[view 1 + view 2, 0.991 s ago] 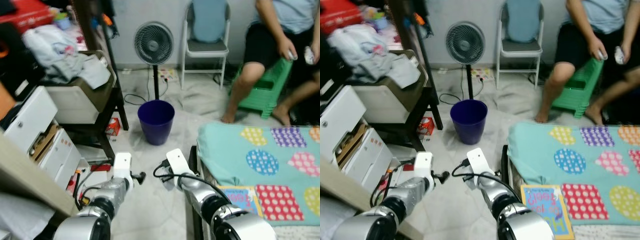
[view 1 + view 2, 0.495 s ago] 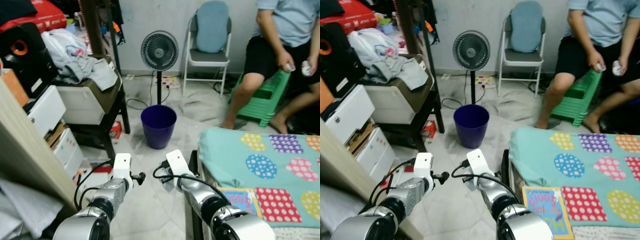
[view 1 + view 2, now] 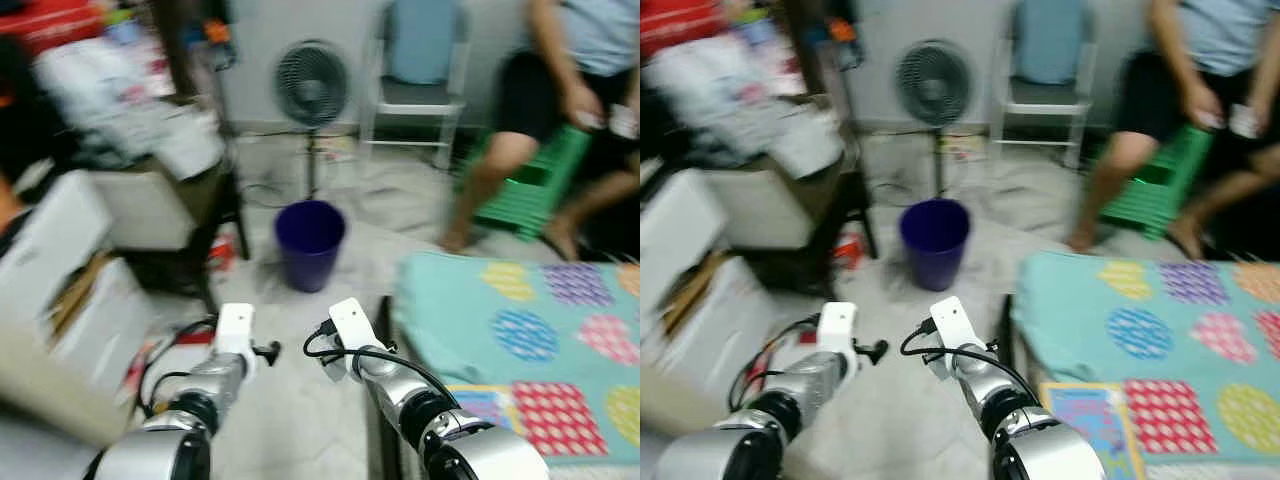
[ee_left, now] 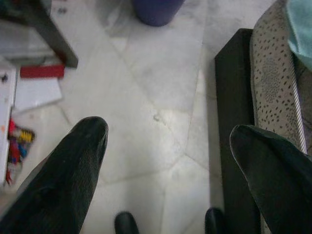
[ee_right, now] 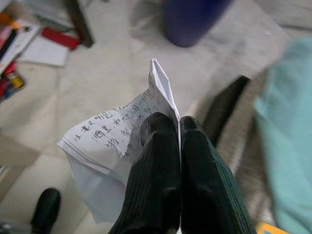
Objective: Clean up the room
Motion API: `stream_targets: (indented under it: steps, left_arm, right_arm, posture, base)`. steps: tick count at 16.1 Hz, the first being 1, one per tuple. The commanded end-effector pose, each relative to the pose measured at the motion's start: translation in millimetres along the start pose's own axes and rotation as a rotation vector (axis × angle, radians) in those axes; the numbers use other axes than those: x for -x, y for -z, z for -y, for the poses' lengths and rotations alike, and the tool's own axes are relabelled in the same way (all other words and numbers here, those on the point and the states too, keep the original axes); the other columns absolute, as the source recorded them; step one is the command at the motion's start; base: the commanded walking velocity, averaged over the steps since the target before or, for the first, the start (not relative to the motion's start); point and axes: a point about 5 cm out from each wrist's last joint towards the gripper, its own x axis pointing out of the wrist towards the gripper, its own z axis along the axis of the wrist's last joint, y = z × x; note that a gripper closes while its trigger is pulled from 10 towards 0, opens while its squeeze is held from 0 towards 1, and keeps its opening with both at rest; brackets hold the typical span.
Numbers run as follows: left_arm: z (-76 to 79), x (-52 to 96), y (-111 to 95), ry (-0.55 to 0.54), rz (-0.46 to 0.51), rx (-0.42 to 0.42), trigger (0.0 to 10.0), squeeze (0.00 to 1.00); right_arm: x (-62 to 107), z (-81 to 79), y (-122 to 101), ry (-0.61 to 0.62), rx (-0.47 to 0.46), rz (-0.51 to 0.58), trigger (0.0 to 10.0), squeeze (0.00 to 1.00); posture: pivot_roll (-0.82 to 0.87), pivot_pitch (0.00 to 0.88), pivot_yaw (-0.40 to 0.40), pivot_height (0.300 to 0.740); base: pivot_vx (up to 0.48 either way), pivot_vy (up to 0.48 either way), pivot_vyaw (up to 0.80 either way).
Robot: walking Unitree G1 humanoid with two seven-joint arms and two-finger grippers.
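Note:
My right gripper (image 5: 178, 122) is shut on a crumpled white sheet of paper (image 5: 107, 141) with handwriting on it, held above the pale marble floor. A purple waste bin (image 3: 310, 230) stands on the floor ahead, below the fan, and its base also shows beyond the paper (image 5: 195, 19). My left gripper (image 4: 168, 131) is open with nothing between its fingers, hanging over the floor beside the black bed frame (image 4: 234, 97). Both silver arms (image 3: 235, 340) reach forward low in the blurred head views.
A bed with a teal dotted blanket (image 3: 520, 310) is at the right. A dark table heaped with clothes (image 3: 150, 180) and white drawers (image 3: 50, 260) are at the left. A fan (image 3: 312, 75), a folding chair (image 3: 415, 90) and a seated person (image 3: 590, 60) are behind the bin.
The head views have shifted and turned blurry, so the camera is moving. Both arms hold the same pose in front of me.

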Motion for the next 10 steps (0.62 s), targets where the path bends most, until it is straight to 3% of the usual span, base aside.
stream_targets:
  steps: [1,10]
  left_arm:
    - [8.9,-1.2,-0.7,0.022,-0.001,-0.001,10.0,0.0]
    - [8.7,-1.2,-2.3,0.021,0.002,-0.001,10.0,0.0]
  right_arm:
    - [-0.3,-17.3,-10.4,-0.043,-0.006,0.022,10.0,0.0]
    - [-0.3,-17.5,-12.0,-0.043,-0.003,0.027,10.0,0.0]
  posture:
    - [-0.17,0.0,0.006,0.74]
    - [-0.18,0.0,0.009,0.74]
  base:
    - [0.311,0.0,0.0]
    - [0.312,0.0,0.0]
